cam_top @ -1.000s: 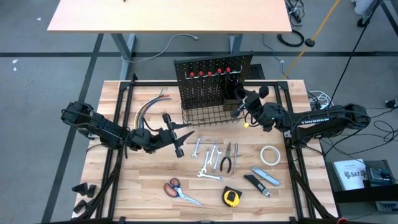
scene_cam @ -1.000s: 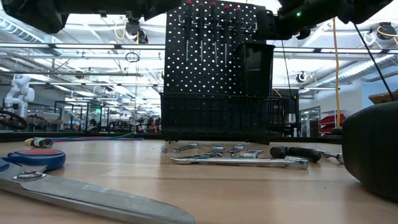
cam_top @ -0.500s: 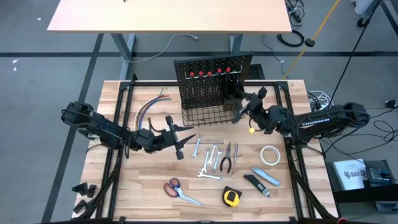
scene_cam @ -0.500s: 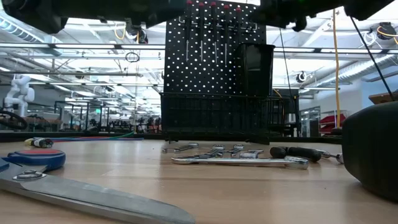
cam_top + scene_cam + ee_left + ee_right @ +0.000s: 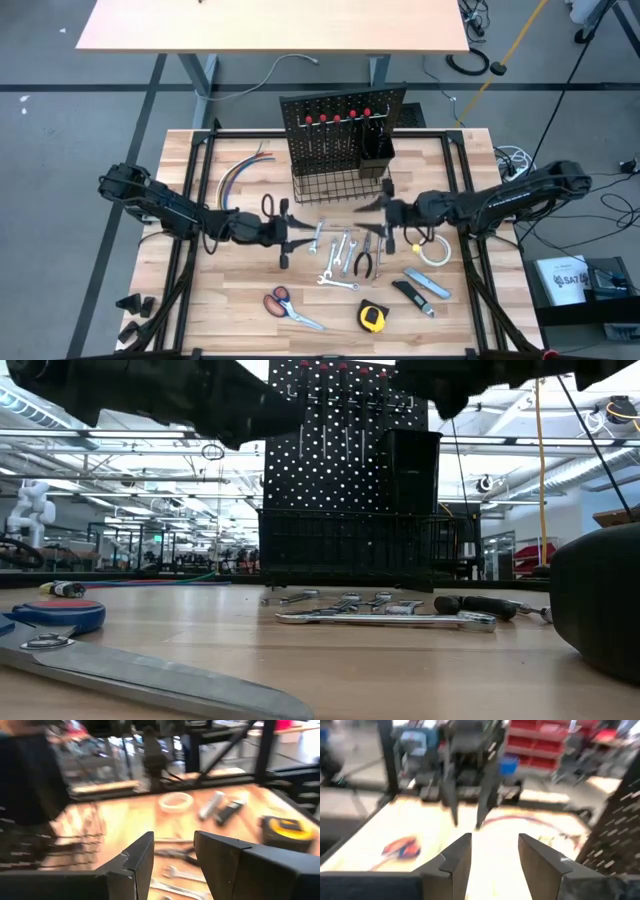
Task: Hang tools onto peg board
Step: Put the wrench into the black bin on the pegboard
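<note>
My right end effector (image 5: 385,212) hangs over the middle of the bench (image 5: 190,300), fingers apart with nothing between them, just above the pliers (image 5: 366,258) and the row of silver wrenches (image 5: 338,252). A second ago it was up at the peg board (image 5: 340,125), beside the small black cup (image 5: 376,150); it has since swung away and down toward the loose tools, so I judge one placement finished and the next pickup beginning. My left end effector (image 5: 285,232), also parted and empty, faces it from the other side of the wrenches and has drifted a little closer to them. Red-handled screwdrivers (image 5: 337,117) already hang along the top of the board, above the wire basket (image 5: 335,185). Still lying on the bench are the orange-handled scissors (image 5: 285,304), the yellow tape measure (image 5: 372,317), the utility knife (image 5: 428,285) and the white tape roll (image 5: 433,250), so most of the hanging remains. The coloured wires (image 5: 240,175) lie off to the left.
</note>
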